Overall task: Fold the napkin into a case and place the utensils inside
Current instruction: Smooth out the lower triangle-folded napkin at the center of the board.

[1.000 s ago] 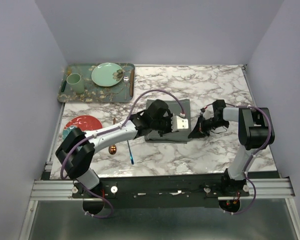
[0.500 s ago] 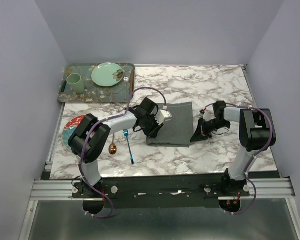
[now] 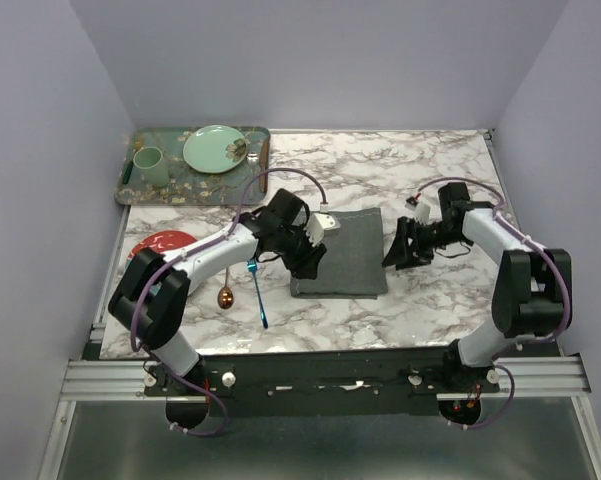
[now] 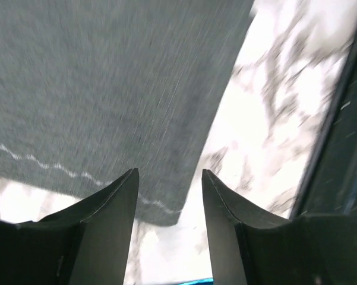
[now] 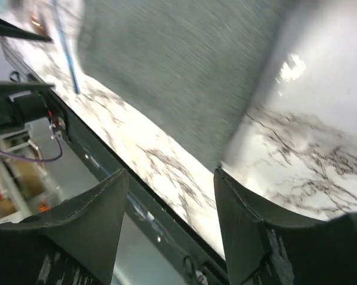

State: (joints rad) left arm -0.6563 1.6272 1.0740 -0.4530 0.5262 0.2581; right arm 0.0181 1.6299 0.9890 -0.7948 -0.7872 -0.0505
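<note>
Napkin (image 3: 342,252) lies folded into a flat grey rectangle at table centre, stitched border visible in left wrist view (image 4: 107,77). Left gripper (image 3: 308,258) sits at its 9 o'clock edge, fingers (image 4: 107,208) spread with nothing between. Right gripper (image 3: 398,248) is at 3 o'clock, just off the cloth, jaws apart and empty (image 5: 172,184). Blue fork (image 3: 258,292) lies at 8 o'clock of the napkin, copper spoon (image 3: 225,296) just beyond it, both outside the cloth. Wrist views are blurred; the blue sliver at the left wrist view's bottom edge is probably the fork. Red plate (image 3: 158,245) at 9 o'clock, tray (image 3: 190,198) at 10.
</note>
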